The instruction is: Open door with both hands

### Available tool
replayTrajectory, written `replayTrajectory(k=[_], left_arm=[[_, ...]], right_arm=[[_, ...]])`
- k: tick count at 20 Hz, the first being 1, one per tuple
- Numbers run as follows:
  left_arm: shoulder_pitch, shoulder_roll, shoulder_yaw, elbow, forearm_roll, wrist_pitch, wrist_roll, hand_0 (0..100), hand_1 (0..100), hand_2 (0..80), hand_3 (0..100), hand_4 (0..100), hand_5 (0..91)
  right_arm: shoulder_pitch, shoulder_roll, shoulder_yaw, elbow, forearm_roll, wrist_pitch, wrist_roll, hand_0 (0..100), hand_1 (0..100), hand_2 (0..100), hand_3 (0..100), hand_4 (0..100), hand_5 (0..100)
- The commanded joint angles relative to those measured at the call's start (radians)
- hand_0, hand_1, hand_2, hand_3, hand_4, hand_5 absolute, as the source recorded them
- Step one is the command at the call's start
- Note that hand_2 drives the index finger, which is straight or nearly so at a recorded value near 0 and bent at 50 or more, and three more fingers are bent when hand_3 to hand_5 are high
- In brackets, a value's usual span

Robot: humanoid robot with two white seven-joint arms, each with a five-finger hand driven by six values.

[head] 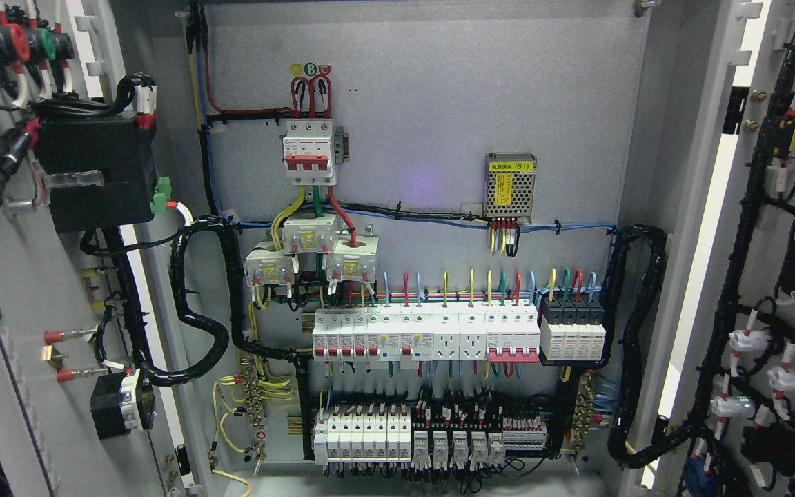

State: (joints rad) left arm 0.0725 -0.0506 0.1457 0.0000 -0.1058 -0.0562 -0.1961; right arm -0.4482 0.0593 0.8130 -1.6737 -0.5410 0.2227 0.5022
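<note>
An electrical cabinet fills the view, its grey back panel [425,103] carrying a main breaker [309,150], a small power supply [509,186] and rows of breakers [425,338] wired in coloured leads. Both tall doors stand swung wide toward the camera: the left door [32,276] at the left edge, the right door [777,276] at the right, wired inner faces showing. Neither robot hand is in view.

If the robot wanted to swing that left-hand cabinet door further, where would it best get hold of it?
Probably the left door by its bare free edge, low down near the picture's left border, fingers hooking round from the outer side. Its inner face is crowded with a black box, wiring and protruding terminals, which offer no safe grip. No robot hand shows in this view.
</note>
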Motion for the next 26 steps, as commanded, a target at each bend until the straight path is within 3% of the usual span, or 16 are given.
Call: replayTrajectory(k=[1, 9, 14, 18, 22, 26], left_arm=[[0.0, 0.0, 0.0, -0.029, 0.0, -0.001, 0.0, 0, 0, 0.0, 0, 3, 0.0], [-0.003, 0.002, -0.003, -0.029, 0.0, -0.001, 0.0, 0, 0, 0.0, 0, 3, 0.0], [-0.022, 0.0, -0.006, -0.034, -0.002, -0.001, 0.0, 0, 0, 0.0, 0, 3, 0.0], [-0.022, 0.0, -0.008, -0.049, -0.002, -0.001, 0.0, 0, 0, 0.0, 0, 3, 0.0], [-0.004, -0.005, -0.029, -0.15, -0.002, -0.001, 0.0, 0, 0, 0.0, 0, 3, 0.0], [0.123, -0.003, -0.076, -0.461, 0.0, 0.004, -0.009, 0, 0, 0.0, 0, 3, 0.0]], right_arm=[[-0.006, 0.025, 0.026, 0.0, 0.018, 0.0, -0.001, 11, 0, 0, 0, 0, 0], [-0.006, 0.025, 0.031, 0.0, 0.026, 0.0, -0.019, 11, 0, 0, 0, 0, 0], [-0.001, 0.007, -0.014, 0.02, 0.035, -0.008, -0.036, 11, 0, 0, 0, 0, 0], [0.008, -0.025, -0.122, 0.02, 0.033, -0.011, -0.036, 11, 0, 0, 0, 0, 0], [0.043, -0.097, -0.178, 0.02, 0.035, -0.016, -0.042, 11, 0, 0, 0, 0, 0], [0.098, -0.139, -0.219, 0.019, 0.035, -0.072, -0.131, 11, 0, 0, 0, 0, 0]])
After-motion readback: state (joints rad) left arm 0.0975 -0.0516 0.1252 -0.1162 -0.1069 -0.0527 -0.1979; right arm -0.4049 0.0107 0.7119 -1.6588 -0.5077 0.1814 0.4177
